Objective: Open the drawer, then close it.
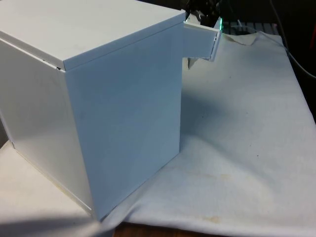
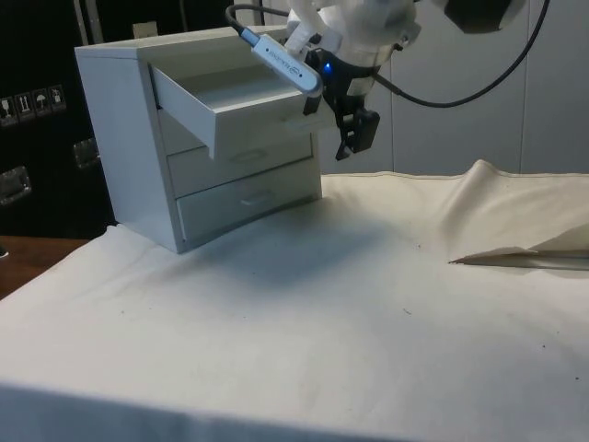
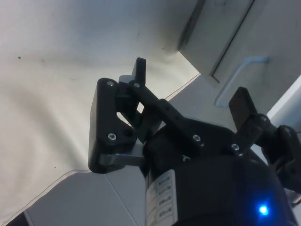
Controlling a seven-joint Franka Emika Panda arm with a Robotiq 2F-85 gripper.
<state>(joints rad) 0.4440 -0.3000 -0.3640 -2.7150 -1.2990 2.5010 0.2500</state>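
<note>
Top drawer (image 2: 241, 103) of the white four-drawer wooden chest (image 2: 138, 138) stands open: light, rigid, free-sliding, best pushed at its front panel; black two-finger gripper (image 2: 354, 138), fingers apart, at its three o'clock.

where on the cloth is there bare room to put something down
Free: the white cloth from the chest of drawers to the near edge. Crowded: beside the open top drawer, where the tool hangs, and around the cloth's raised fold.

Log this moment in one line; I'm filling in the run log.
top drawer: pulled out | gripper: open, beside drawer front, holding nothing | lower drawers: shut
</note>
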